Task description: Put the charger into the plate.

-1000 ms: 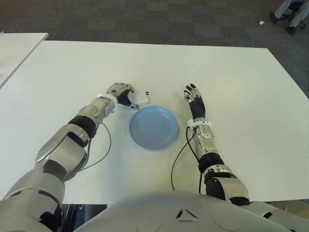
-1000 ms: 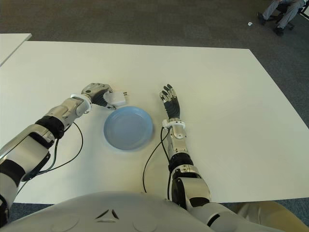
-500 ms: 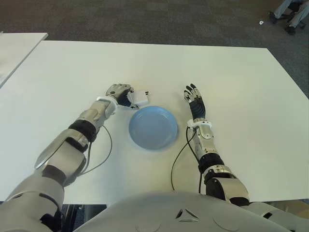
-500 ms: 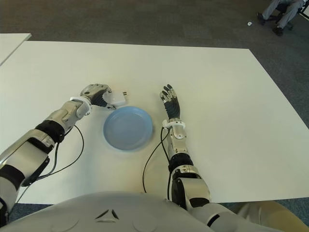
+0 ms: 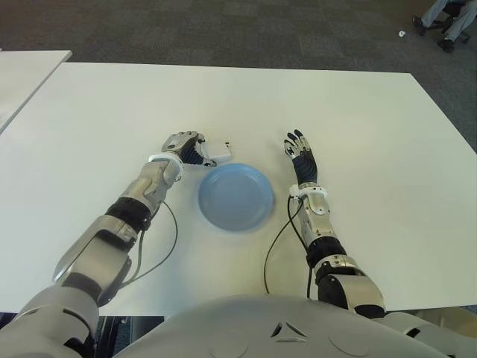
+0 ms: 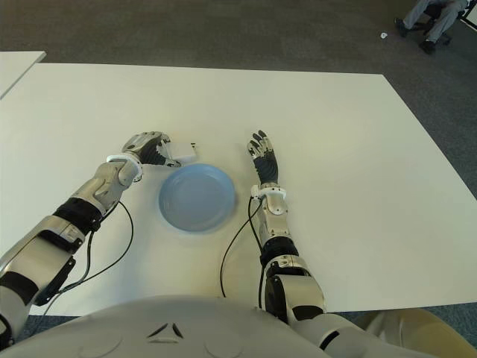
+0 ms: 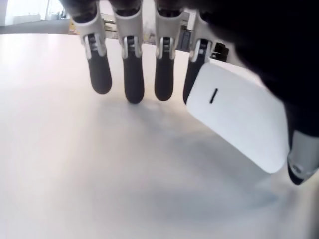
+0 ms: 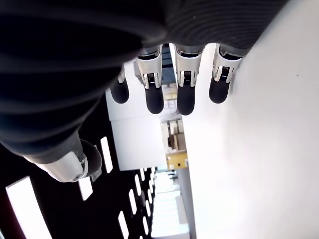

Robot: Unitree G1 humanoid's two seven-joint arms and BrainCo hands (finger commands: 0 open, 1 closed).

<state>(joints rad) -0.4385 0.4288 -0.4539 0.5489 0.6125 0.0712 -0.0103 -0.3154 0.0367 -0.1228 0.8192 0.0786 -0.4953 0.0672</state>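
The white charger [image 7: 234, 117] is pinched between the thumb and fingers [image 7: 133, 74] of my left hand [image 5: 186, 146]. In the eye views most of it [image 5: 221, 153] pokes out of the hand, low over the white table [image 5: 149, 97]. It sits just beyond the upper-left rim of the blue plate [image 5: 235, 197], outside it. Nothing lies in the plate. My right hand [image 5: 300, 156] shows to the right of the plate, fingers straight and spread, holding nothing.
Black cables [image 5: 277, 246] run from both wrists back towards my body. A second white table [image 5: 26, 78] stands off to the left. Dark carpet lies beyond the far edge, with a person's legs [image 5: 447, 19] at the far right corner.
My left forearm has swung in closer to my body and the hand has turned, so less of the charger shows. The charger stays by the plate's upper-left rim. The right hand has not moved.
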